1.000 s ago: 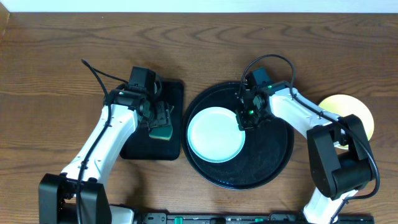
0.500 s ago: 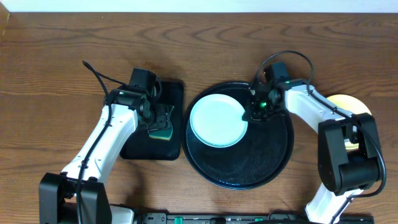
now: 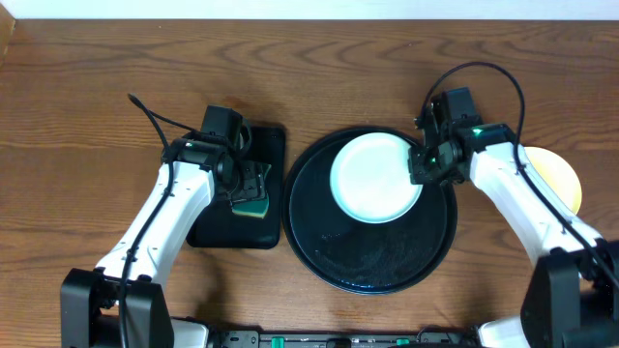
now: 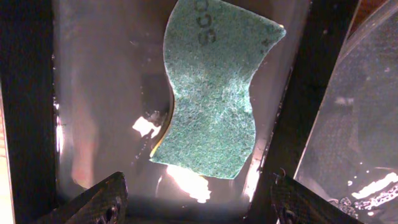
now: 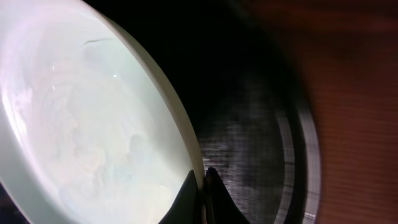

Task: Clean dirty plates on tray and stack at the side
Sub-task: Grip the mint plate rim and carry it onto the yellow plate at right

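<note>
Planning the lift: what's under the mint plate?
Only the black tray shows around the mint plate, which the right tool pinches at the rim. The tray floor directly beneath the plate is covered, so anything lying there cannot be seen.

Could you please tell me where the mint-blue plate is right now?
Overhead, the mint-blue plate is over the upper part of the round black tray, its right rim pinched by the right gripper, with the yellow plate farther right.

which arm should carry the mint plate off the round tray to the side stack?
Right. The right claw grips the mint plate by its rim, and the yellow plate lies on its side of the table. The left claw hangs open over the sponge.
</note>
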